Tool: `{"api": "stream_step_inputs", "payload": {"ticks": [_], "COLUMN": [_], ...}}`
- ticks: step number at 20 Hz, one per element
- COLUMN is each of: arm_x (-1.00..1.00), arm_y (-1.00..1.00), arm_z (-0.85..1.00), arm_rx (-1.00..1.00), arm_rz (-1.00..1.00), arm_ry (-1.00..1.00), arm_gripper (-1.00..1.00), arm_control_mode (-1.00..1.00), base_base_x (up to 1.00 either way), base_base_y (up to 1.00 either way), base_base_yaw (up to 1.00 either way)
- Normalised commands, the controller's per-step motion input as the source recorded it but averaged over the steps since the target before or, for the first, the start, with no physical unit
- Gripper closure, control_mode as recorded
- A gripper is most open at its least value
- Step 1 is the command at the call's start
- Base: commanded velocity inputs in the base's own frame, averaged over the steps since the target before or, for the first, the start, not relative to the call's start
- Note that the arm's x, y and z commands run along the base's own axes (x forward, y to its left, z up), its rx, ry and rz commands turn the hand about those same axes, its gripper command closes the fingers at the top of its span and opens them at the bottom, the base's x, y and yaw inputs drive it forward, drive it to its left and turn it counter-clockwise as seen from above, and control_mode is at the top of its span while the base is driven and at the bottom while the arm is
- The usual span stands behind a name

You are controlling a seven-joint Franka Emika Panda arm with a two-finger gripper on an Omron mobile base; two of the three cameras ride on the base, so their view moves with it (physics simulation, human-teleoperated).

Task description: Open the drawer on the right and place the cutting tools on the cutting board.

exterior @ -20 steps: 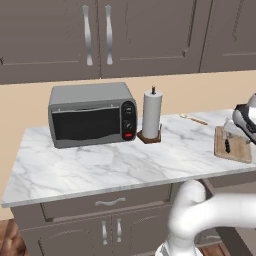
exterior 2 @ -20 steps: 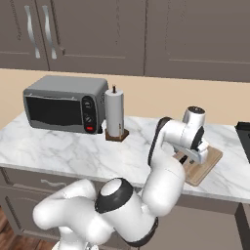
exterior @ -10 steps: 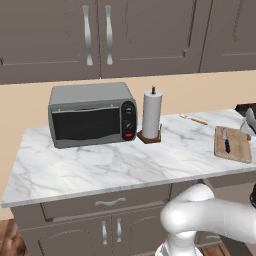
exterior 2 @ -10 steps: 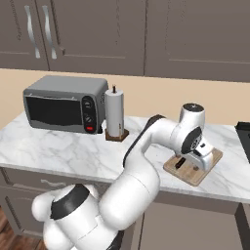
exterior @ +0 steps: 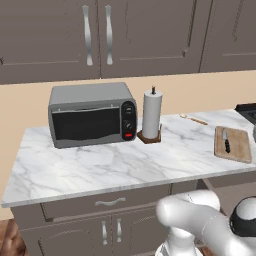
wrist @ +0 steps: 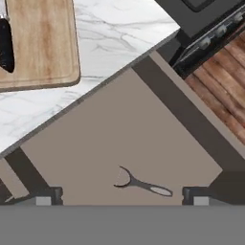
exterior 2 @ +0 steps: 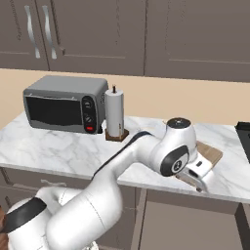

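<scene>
Open drawer (wrist: pixel 143 139), forked tool (wrist: pixel 142 183) crosswise, fork leftward.

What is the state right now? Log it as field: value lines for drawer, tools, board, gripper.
drawer: open drawer, bottom in view
tool in drawer: dark forked tool lying flat
cutting board: cutting board on the marble counter
tool on board: knife with black handle
gripper: gripper over the drawer, fingertips apart, nothing between them
</scene>
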Motion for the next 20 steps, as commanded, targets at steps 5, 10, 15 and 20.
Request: {"api": "stream_step_inputs", "payload": {"ticks": [5,10,15,20], "arm_x": [-0.91,-0.61,-0.38,-0.1], "arm_y": [0.12,0.21,0.37,0.37], "arm_z": [0.0,0.0,-0.03,-0.11], "arm_rx": [-0.06,0.0,0.0,0.0], "arm_rz": [0.0,0.09,0.16,0.17], "arm_ry": [0.01,0.04,0.08,0.19], "arm_gripper": [-1.0,-1.0,-1.0,-1.0], "arm_control_mode": [-1.0,-1.0,-1.0,-1.0], "base_base_x": [0.0,0.0,0.0,0.0], "base_base_y": [0.0,0.0,0.0,0.0], "base_base_yaw": [0.0,0.0,0.0,0.0]}}
